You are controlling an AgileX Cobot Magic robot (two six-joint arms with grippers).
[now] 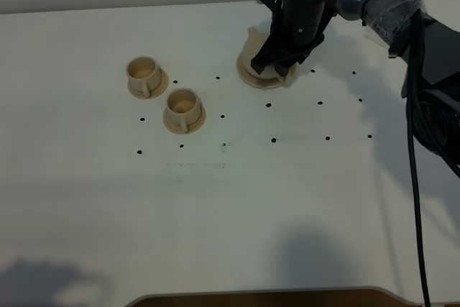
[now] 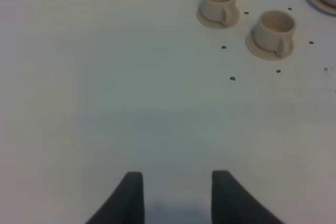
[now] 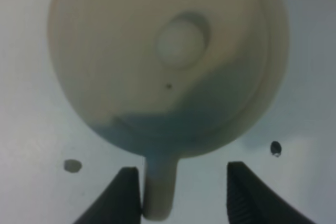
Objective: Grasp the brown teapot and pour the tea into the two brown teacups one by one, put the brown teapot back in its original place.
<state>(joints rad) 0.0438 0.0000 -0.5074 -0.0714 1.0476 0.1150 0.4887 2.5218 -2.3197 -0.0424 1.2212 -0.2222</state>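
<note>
Grasp step: both cups look dry, so I judge nothing is poured yet. Right gripper [image 3: 182, 182] hangs over the teapot [image 3: 168, 61], which sits on the far side of the table [image 1: 86, 213], well right of the cups. Fingers are spread astride the handle [image 3: 158, 190], one against it and the other clear, so no pinch. Next: shut squarely on the handle, lift level, carry to the near cup [image 1: 183, 106], then the far cup [image 1: 144, 71]. Left gripper [image 2: 176, 198] is spread and empty.

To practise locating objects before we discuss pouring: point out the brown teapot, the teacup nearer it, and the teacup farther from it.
Brown teapot [image 3: 181, 40]: right wrist view, on the lid knob.
Nearer teacup [image 1: 183, 104]: exterior high view, inside its mouth.
Farther teacup [image 1: 144, 70]: exterior high view, inside its mouth.
</note>
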